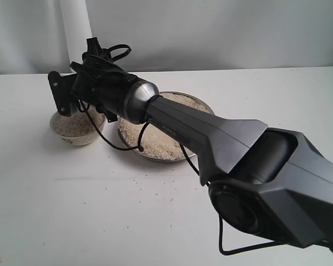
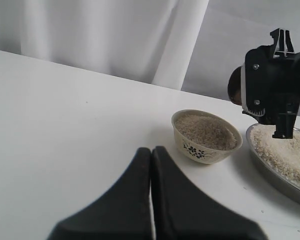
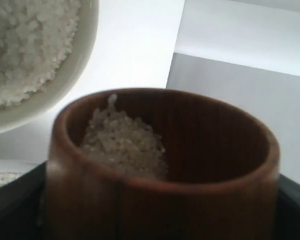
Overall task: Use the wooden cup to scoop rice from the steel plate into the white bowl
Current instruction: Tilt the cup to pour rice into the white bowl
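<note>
My right gripper [image 1: 62, 95] reaches across the table and hangs just above the white bowl [image 1: 80, 138], shut on the wooden cup [image 3: 160, 165]. The cup is tilted, with a small heap of rice [image 3: 125, 142] lying against its inner wall. In the left wrist view the cup [image 2: 234, 86] shows as a dark round shape behind the gripper, above the bowl [image 2: 202, 147]. The bowl is nearly full of rice [image 2: 206, 131]. The steel plate [image 1: 155, 159] next to it holds a wide layer of rice [image 1: 155, 141]. My left gripper [image 2: 151, 151] is shut and holds nothing, well short of the bowl.
The right arm [image 1: 211, 138] passes over the steel plate and hides much of it. Loose grains [image 1: 155, 191] lie scattered on the white table in front of the plate. A pale curtain and wall stand behind the table.
</note>
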